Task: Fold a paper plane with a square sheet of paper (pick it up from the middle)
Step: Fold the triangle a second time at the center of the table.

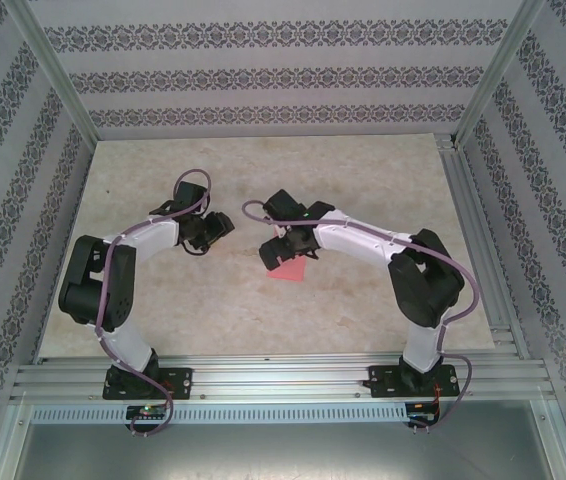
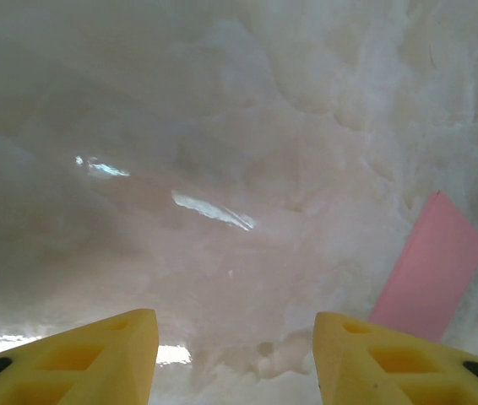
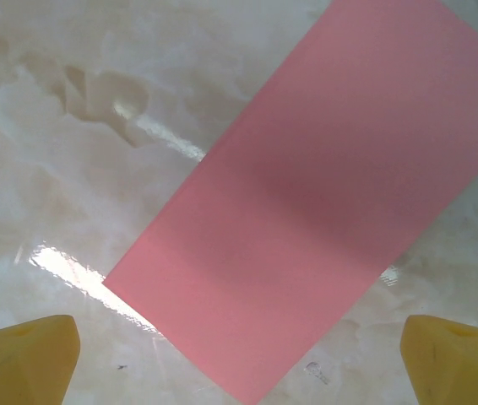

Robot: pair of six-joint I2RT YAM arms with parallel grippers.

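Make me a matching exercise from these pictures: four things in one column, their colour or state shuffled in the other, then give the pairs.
Things:
1. pink paper sheet
2. left gripper
3. right gripper
4. table

States:
A. marbled beige, glossy
B. jaws spread wide, the paper directly below them
C. lying on the table, gripped by nothing
D. jaws apart over bare tabletop, the paper off to one side

Pairs: 1-C, 2-D, 3-B, 4-A
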